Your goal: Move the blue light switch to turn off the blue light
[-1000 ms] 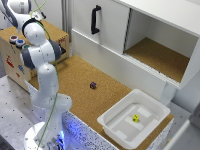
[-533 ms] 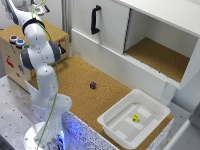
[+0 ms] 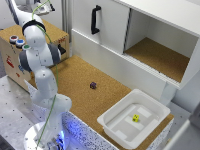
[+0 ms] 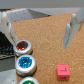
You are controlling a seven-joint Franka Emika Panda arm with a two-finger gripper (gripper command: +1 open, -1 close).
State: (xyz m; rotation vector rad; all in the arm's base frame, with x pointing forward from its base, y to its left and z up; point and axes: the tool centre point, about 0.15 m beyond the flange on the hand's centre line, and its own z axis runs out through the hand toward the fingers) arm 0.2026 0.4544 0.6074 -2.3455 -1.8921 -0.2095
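Upper left of the exterior view: wooden box (image 3: 12,55) stood at the edge of the cork-topped bench (image 3: 80,85), carrying three round caps in a row.
Blue light: blue light (image 3: 19,42) sat between the red cap (image 3: 13,38) and the green cap (image 3: 26,47) on the box top; in the wrist view it showed as a glittery blue disc with a pale rim (image 4: 25,62), the red one beside it and the green one cut by the frame edge.
Arm: white Panda arm (image 3: 42,70) rose from its base at the lower left and bent up over the box.
Gripper: gripper (image 4: 37,29) was seen in the wrist view and at the top edge of the exterior view; its two fingers (image 4: 69,31) stood wide apart with nothing between them, above the cork surface and clear of the caps.
Pink block: small pink block (image 4: 62,71) lay on the cork, near the caps.
Dark object: small dark item (image 3: 93,85) lay mid-bench; too small to identify.
Tray: white tray (image 3: 117,125) at lower right held a yellow piece (image 3: 135,118).
Cabinet: white cabinet (image 3: 115,30) at upper right, black handle (image 3: 94,19) on its door, open compartment beside it.
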